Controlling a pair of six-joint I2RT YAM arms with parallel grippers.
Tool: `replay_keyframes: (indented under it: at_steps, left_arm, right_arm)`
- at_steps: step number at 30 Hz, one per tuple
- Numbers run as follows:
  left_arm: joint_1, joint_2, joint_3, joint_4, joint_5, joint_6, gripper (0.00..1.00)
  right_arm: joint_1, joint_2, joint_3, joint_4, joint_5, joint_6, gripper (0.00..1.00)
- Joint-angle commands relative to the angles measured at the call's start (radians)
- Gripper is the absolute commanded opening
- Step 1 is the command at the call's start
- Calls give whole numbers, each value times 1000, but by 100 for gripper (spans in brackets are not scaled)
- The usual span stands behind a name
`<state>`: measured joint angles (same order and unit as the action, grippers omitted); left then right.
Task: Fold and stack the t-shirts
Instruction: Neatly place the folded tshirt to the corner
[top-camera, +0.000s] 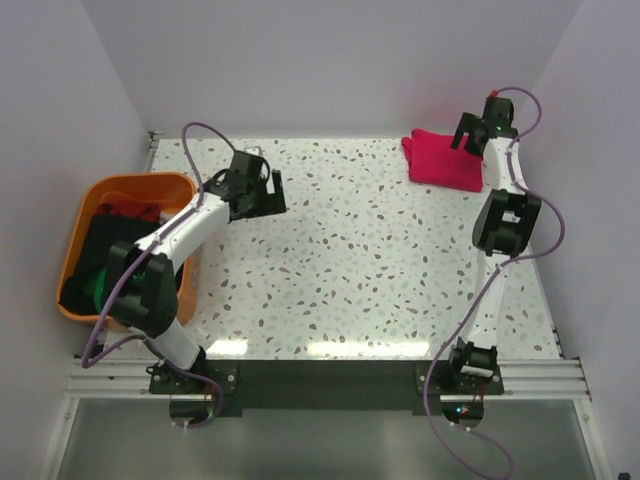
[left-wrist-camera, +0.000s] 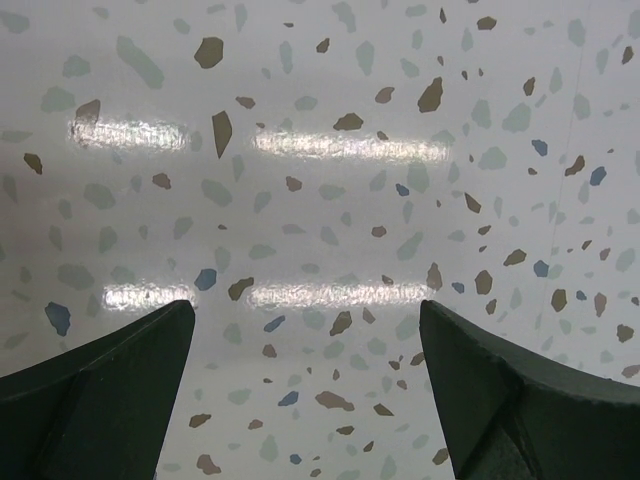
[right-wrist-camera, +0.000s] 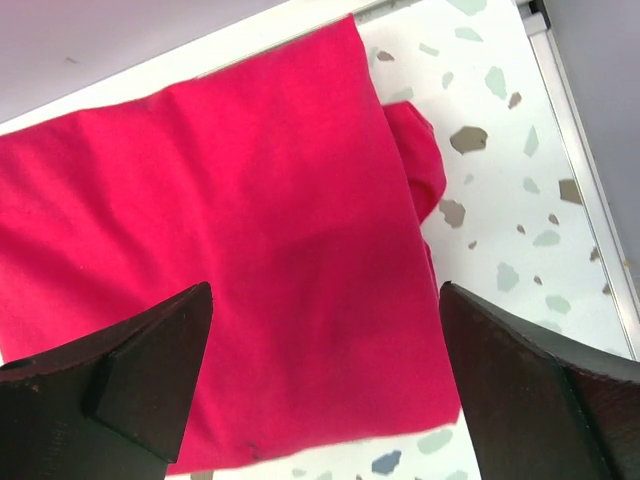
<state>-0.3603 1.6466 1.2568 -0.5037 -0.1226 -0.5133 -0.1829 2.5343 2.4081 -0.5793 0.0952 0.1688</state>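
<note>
From the top view, the crimson-pink t-shirt (top-camera: 443, 158) lies folded into a compact block at the far right corner of the table (top-camera: 350, 270), near the back wall and the right rail; I take this to be the stacking spot, since it leaves the middle free for folding. The right gripper (top-camera: 470, 138) hangs just over that shirt's right end. The orange tub (top-camera: 80, 215) sits at the left edge with the other t-shirts (top-camera: 100, 260) heaped inside, black, green and a bit of dark red, none of them folded as far as I can judge. The left gripper (top-camera: 274, 192) hovers over bare table near the tub, well apart from the folded shirt. In the left wrist view its 2 fingers (left-wrist-camera: 100, 400) stand wide apart over the speckled surface with nothing between them. In the right wrist view the jaws are likewise spread and grip nothing; the pink cloth lies flat beneath them, with 1 loose fold poking out on its right, near the table's rim strip. Wall and rail crowd this corner, so the open room for a retreat is up and towards the centre
</note>
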Motion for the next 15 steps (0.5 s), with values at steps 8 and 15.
replay_keyframes:
  at_steps: [8,15]
  left_arm:
    - [9,-172,20,34,8,-5,100]
    - [9,-411,-152,24,-52,-50,100]
  right_arm:
    - [108,-639,-556,28,72,54,99]
    - [235,-1205,-1307,283,-24,221,99]
